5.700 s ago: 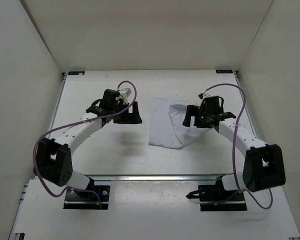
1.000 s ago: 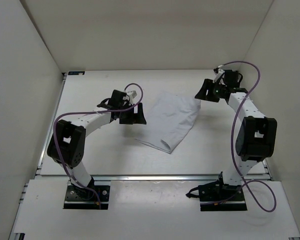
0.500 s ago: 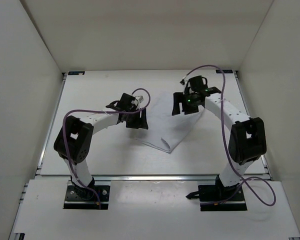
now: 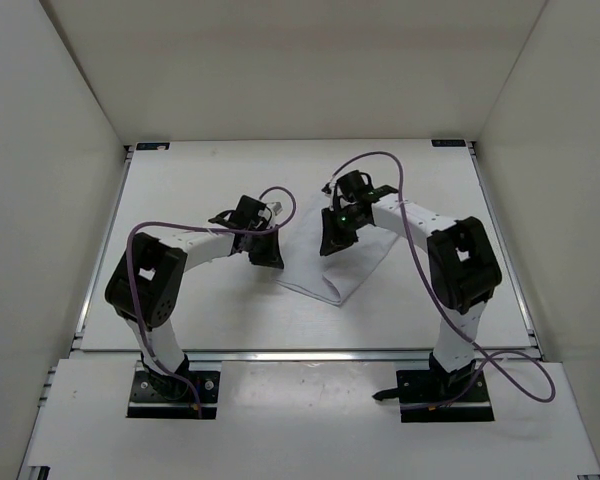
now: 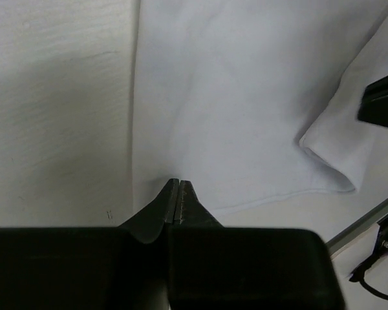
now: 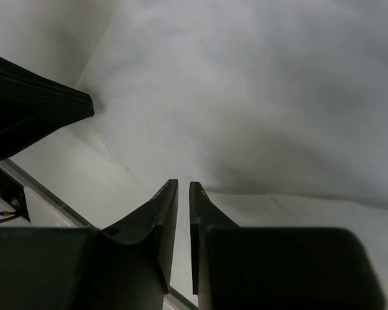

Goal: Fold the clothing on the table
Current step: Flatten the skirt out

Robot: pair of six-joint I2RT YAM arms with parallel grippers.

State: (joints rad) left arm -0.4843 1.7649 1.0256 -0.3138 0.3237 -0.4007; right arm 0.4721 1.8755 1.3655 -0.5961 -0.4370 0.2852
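Above the desk (image 4: 180,190), the fixed camera shows the white clothing (image 4: 355,265) lying right of centre, its near end tapering to a point toward the metal rail (image 4: 310,353). Both arms bend inward over it. The left hand (image 4: 270,255) sits at the cloth's left edge and the right hand (image 4: 332,238) over its far part, near each other but apart. From this height, both hands' fingers can be made out.

Down at the left wrist camera, the left hand (image 5: 180,184) is seen clenched, its tips pressed flat together at the cloth's near-left corner. Whether any fabric is caught between them I cannot tell. This view shows a turned-over flap (image 5: 330,165) on the cloth's right side. It also shows one black finger of the right hand (image 5: 383,100) entering from the frame's edge above the cloth.

Seen from the right wrist camera, the right hand (image 6: 183,187) has its fingers drawn close, with a thin slit left between them, over a soft crease in the clothing (image 6: 258,97). I cannot tell whether it is fully clenched or pinching the cloth. The left hand's dark bulk (image 6: 32,110) comes in from the left at the cloth's border, with bare desk (image 6: 110,181) beside it.
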